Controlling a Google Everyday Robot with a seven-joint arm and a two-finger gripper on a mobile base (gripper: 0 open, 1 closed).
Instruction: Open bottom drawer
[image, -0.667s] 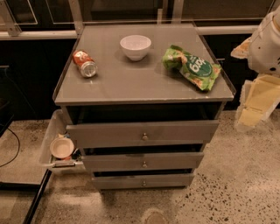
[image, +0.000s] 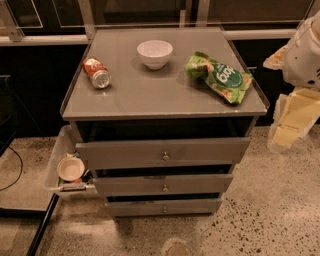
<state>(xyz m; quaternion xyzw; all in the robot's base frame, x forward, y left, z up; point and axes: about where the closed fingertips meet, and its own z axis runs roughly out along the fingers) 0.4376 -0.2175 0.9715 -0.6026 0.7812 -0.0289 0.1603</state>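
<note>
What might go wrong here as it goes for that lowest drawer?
The tool hangs off to the right of the cabinet, far from the bottom drawer. Its knob is small and sits right under the middle drawer's knob, so the tool might catch the wrong one. A jolt might also roll the soda can, which lies on its side on top.

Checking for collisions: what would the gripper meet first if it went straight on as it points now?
Probably the speckled floor: the gripper, right of the cabinet, points down and slightly left, clear of the bottom drawer. Depth is unclear.
</note>
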